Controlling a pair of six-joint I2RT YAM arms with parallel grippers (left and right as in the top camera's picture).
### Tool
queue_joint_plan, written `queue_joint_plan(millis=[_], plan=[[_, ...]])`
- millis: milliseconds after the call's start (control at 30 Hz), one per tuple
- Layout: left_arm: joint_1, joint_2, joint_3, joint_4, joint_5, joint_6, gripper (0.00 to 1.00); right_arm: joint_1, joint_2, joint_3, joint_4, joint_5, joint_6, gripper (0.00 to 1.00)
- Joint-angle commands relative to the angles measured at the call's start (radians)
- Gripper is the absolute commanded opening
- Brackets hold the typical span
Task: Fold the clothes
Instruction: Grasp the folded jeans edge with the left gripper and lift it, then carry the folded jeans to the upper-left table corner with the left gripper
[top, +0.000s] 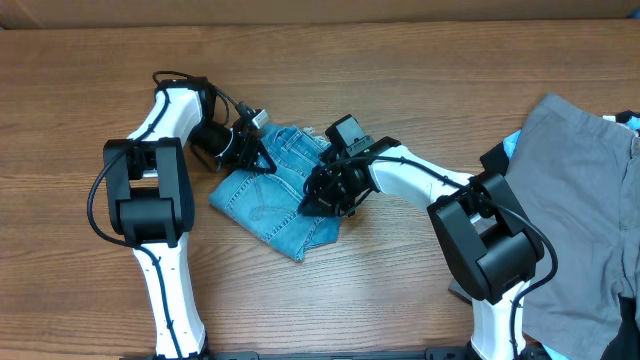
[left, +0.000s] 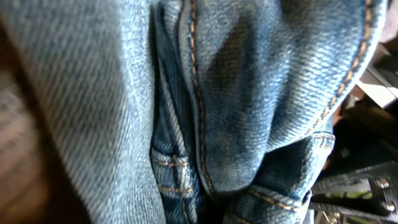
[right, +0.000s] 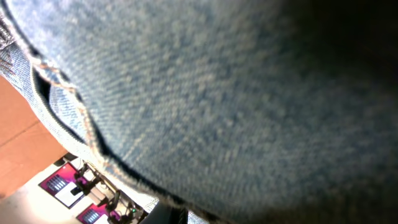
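The light-blue jeans (top: 268, 195) lie folded into a small bundle at the middle of the table. My left gripper (top: 262, 158) is at the bundle's upper left edge. In the left wrist view, bunched denim with orange seams (left: 199, 112) fills the frame and hides the fingers as the jaws close on the cloth. My right gripper (top: 320, 190) sits on the bundle's right side. Denim (right: 217, 93) is very close to the right wrist camera and hides its fingers too, with a hem edge lifted off the table.
A pile of other garments lies at the right edge: grey trousers (top: 575, 200), a pale-blue piece (top: 513, 143) peeking out beside them and a black piece (top: 630, 335) at the lower corner. Bare wooden table (top: 400, 80) surrounds the jeans.
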Motion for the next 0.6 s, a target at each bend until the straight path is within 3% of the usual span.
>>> queue_joint_plan(millis=[0, 33, 267, 467, 567], plan=[[-0.034, 0.073, -0.035, -0.100, 0.010, 0.076, 0.10, 0.016, 0.056, -0.014, 0.005, 0.010, 0.005, 0.10], [-0.026, 0.072, -0.015, -0.124, 0.010, 0.076, 0.04, 0.011, 0.043, -0.013, -0.006, 0.009, -0.003, 0.09], [0.064, 0.064, 0.220, -0.248, 0.011, -0.035, 0.04, -0.026, -0.153, -0.013, -0.077, 0.138, -0.064, 0.07], [0.184, 0.052, 0.525, -0.240, 0.007, -0.236, 0.04, -0.062, -0.330, -0.013, -0.147, 0.264, -0.101, 0.08], [0.238, 0.052, 0.625, -0.218, 0.000, -0.247, 0.04, -0.068, -0.367, -0.013, -0.164, 0.283, -0.105, 0.08]])
